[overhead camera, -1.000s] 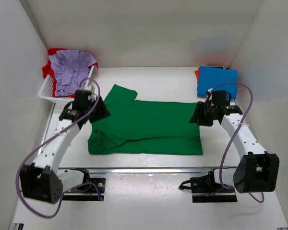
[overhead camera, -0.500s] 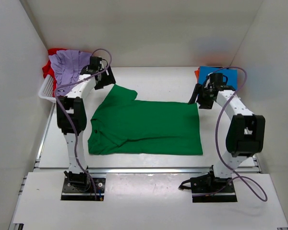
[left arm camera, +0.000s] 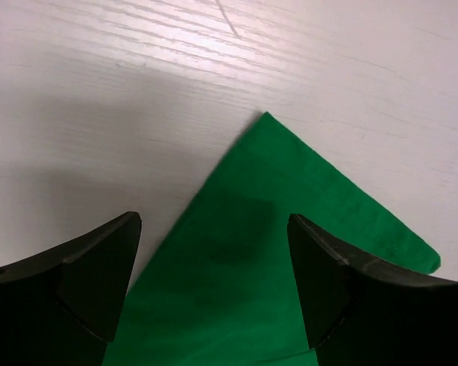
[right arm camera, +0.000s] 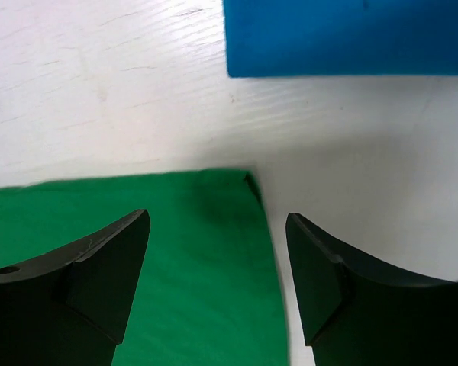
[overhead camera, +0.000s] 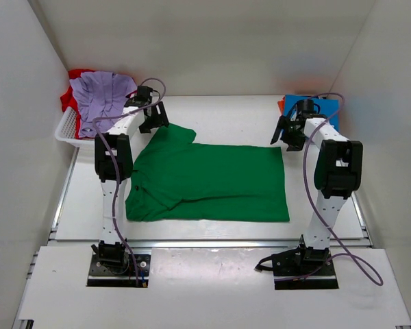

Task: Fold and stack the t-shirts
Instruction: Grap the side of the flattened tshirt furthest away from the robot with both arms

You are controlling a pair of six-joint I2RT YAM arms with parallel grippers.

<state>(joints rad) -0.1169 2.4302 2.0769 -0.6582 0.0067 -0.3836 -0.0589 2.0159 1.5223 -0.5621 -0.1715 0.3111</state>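
The green t-shirt (overhead camera: 209, 181) lies spread flat across the table, sleeve at the far left. My left gripper (overhead camera: 155, 121) is open, its jaws over the tip of the green sleeve (left arm camera: 290, 229). My right gripper (overhead camera: 285, 137) is open over the shirt's far right corner (right arm camera: 214, 229). The folded blue t-shirt (overhead camera: 309, 115) lies at the far right on a red-orange one (overhead camera: 281, 106); its edge also shows in the right wrist view (right arm camera: 343, 34). The lavender t-shirt (overhead camera: 103, 96) lies in the basket on another red-orange cloth (overhead camera: 68, 99).
A white lattice basket (overhead camera: 68, 127) stands at the far left against the wall. White walls enclose the table on three sides. A metal rail (overhead camera: 205, 241) runs along the near edge.
Both arms have stretched far across the table. The left gripper went from the shirt's left side to the far sleeve tip, the right one to the far right corner.
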